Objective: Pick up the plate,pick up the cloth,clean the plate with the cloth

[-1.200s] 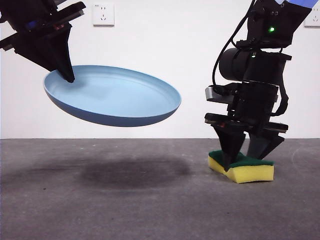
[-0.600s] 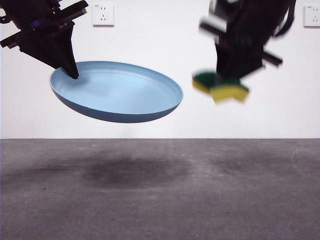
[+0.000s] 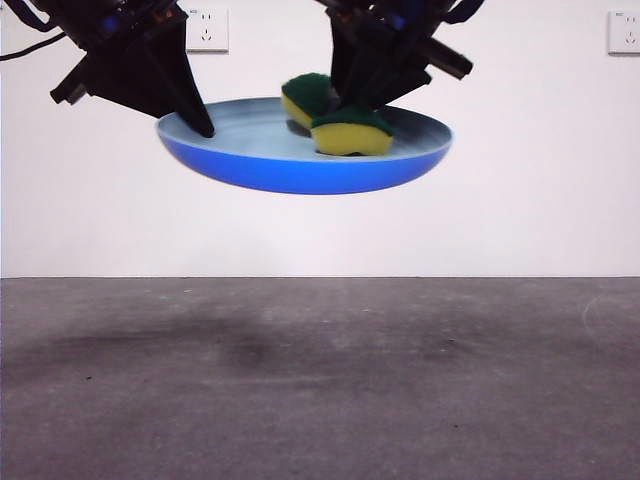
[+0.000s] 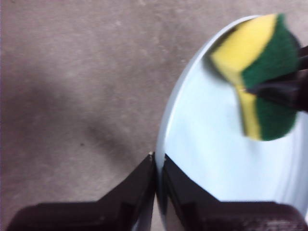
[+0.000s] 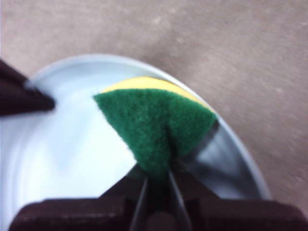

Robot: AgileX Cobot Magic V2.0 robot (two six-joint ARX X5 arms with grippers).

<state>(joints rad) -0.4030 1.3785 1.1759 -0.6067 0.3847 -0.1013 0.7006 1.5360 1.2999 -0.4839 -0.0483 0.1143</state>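
Note:
The light-blue plate [image 3: 300, 165] hangs in the air, high above the table. My left gripper [image 3: 200, 125] is shut on its left rim; the left wrist view shows the jaws of that gripper [image 4: 158, 161] pinching the plate [image 4: 211, 159] edge. The cloth [image 3: 345, 125], a yellow sponge with a green top, rests against the plate's inside, squeezed and folded in my right gripper [image 3: 350, 100]. In the right wrist view the cloth [image 5: 156, 122] sits between the jaws of the right gripper [image 5: 158, 180] over the plate [image 5: 62, 144]. The cloth [image 4: 262, 82] also shows in the left wrist view.
The grey table [image 3: 320, 380] lies well below both arms, with soft shadows on it. Two wall sockets [image 3: 206, 28] sit on the white wall behind.
The right gripper lifted the cloth off the table and carried it left into the plate. The left gripper moved the plate up and to the right.

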